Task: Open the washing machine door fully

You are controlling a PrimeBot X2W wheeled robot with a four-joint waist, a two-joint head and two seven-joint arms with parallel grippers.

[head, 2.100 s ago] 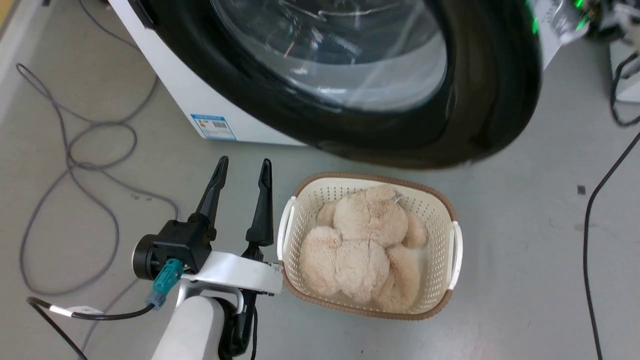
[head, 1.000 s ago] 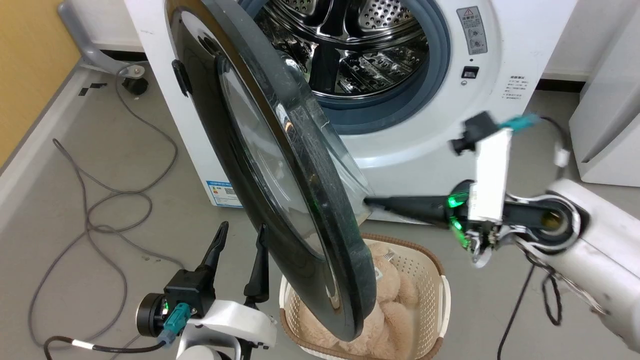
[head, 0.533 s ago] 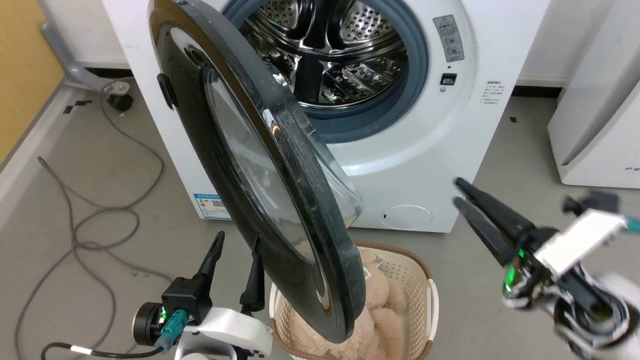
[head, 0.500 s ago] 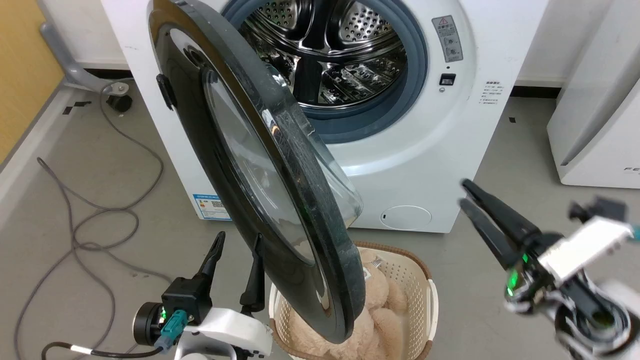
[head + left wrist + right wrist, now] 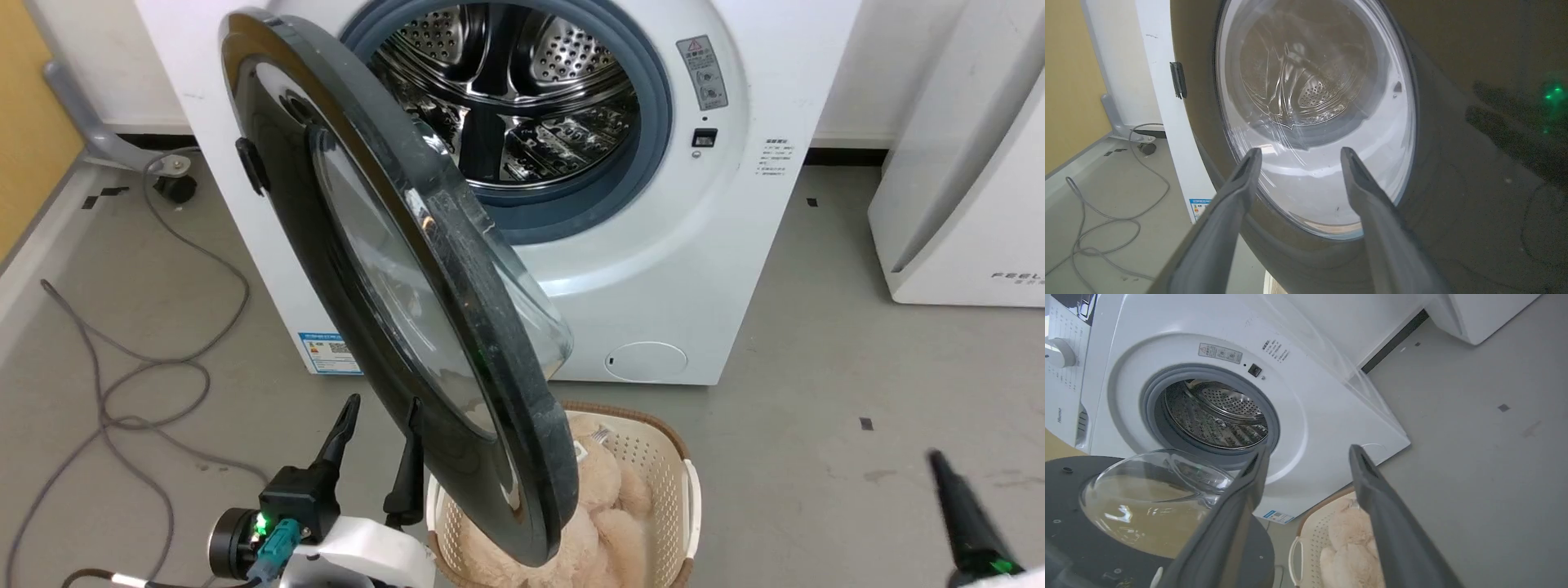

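Head view: we saw the washing machine door (image 5: 392, 278), a glossy black disc with a bulging clear glass bowl, standing half open, hinged left on the white washing machine (image 5: 653, 269). Before the machine, the left gripper (image 5: 384, 400) and right gripper (image 5: 1309, 450) both gaped, holding nothing.

Glossy black door (image 5: 392, 286) w/ clear glass bowl (image 5: 535, 322) (rim (image 5: 498, 327) scuffed); drum (image 5: 506, 106) shiny steel; basket (image 5: 645, 426) matt plastic.
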